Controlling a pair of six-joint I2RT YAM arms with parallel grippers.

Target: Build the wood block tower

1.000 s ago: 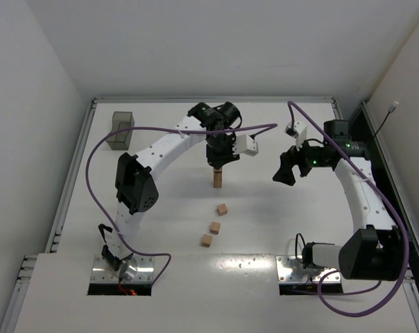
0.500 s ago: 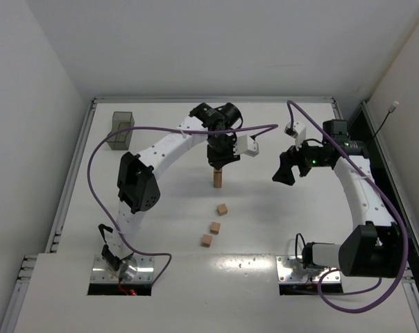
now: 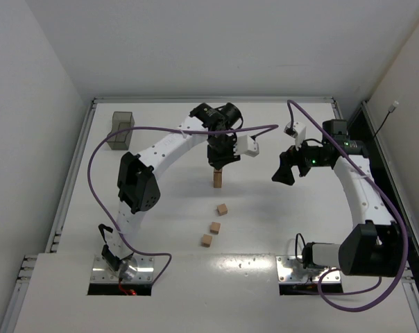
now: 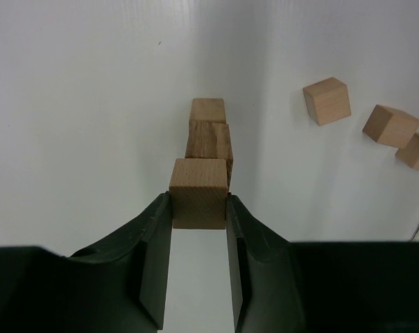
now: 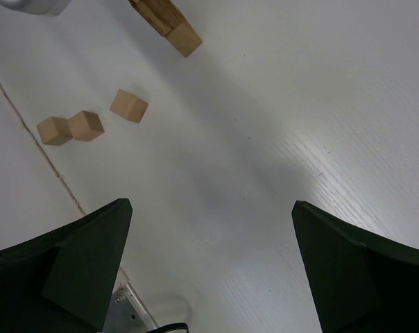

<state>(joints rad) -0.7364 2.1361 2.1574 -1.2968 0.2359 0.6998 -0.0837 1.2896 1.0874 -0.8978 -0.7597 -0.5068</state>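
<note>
Well, at the far left corner of the desk (image 3: 300, 229) sits a grey tray (image 3: 119, 130). Mid-desk, the left jaws point down, clamped on one wood block (image 4: 199, 201) directly above the tower (image 4: 209, 139), which stands two cubes high; whether the block touches the top cube I cannot tell. Nearer the arm bases, three loose blocks (image 3: 214, 227) lie in a slanting row, apart from the tower. Further right, the right jaws hang spread wide above bare desk, gripping nothing.

Top external: high, near side, looking down on whole white table (image 3: 265, 222). Left wrist: close above slim column of tan wooden cubes (image 4: 208, 139). Right wrist: farther, oblique. All share column, three loose tan cubes (image 5: 86, 125).
</note>
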